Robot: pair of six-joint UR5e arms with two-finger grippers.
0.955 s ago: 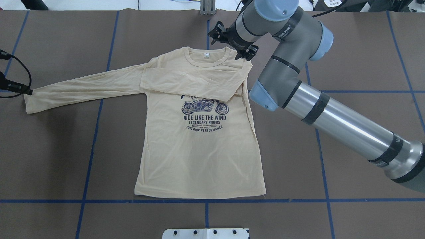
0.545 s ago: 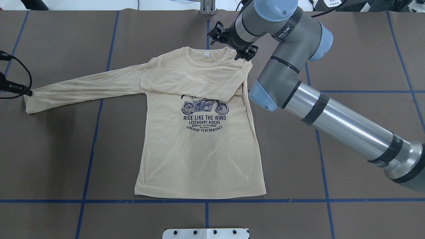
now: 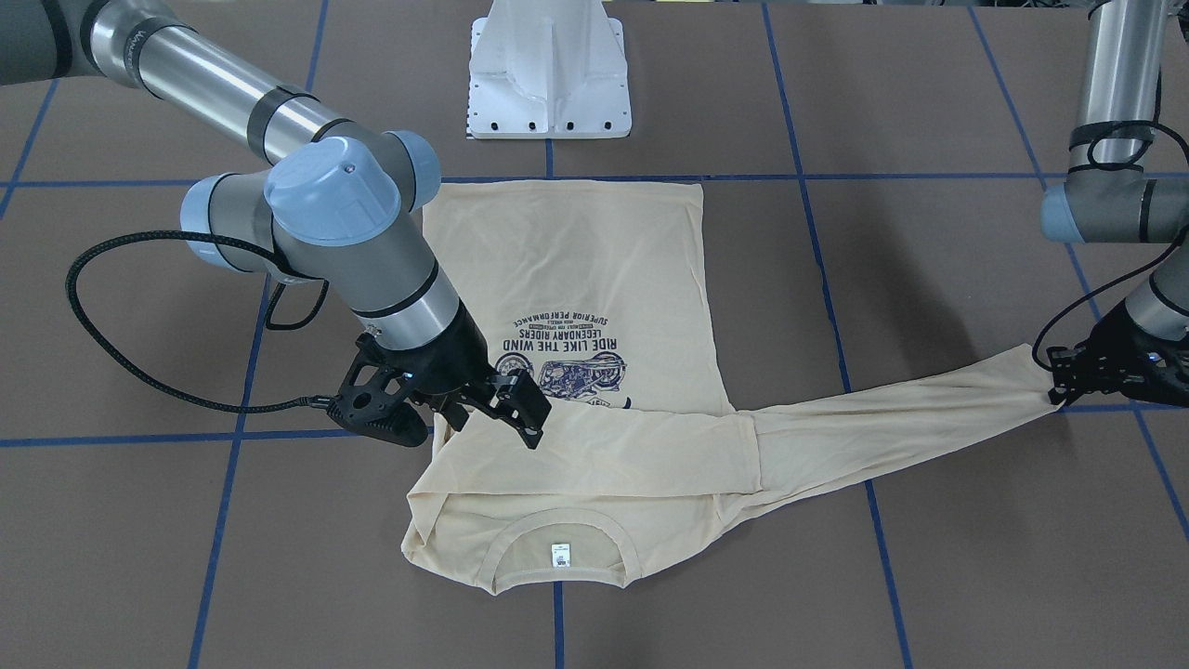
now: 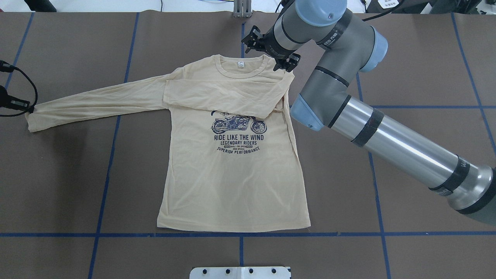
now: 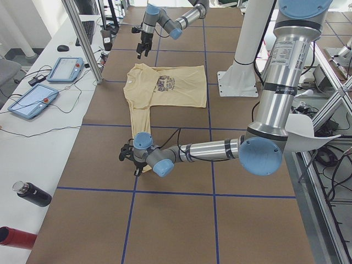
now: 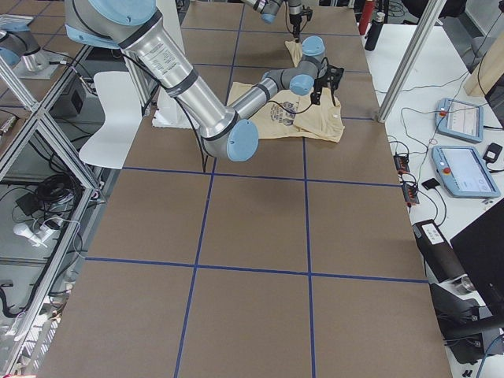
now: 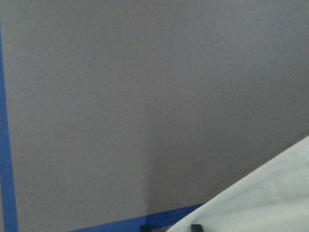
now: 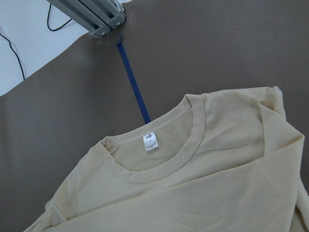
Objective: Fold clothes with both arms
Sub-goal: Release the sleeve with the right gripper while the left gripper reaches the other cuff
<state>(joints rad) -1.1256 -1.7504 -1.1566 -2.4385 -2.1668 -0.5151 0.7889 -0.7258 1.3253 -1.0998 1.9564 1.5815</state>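
T-shirt (image 4: 232, 182) lies flat on the table (image 4: 58, 174), print up, collar away from the robot, one sleeve folded across the chest. The other sleeve stretches out to the left claw (image 3: 1059, 379), which seems clenched on its cuff. The right claw (image 3: 455, 420) hangs spread and empty above the shoulder.

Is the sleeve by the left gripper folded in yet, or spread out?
Spread out: the sleeve runs straight out from the T-shirt to the left gripper at its cuff; only the other sleeve lies across the chest.
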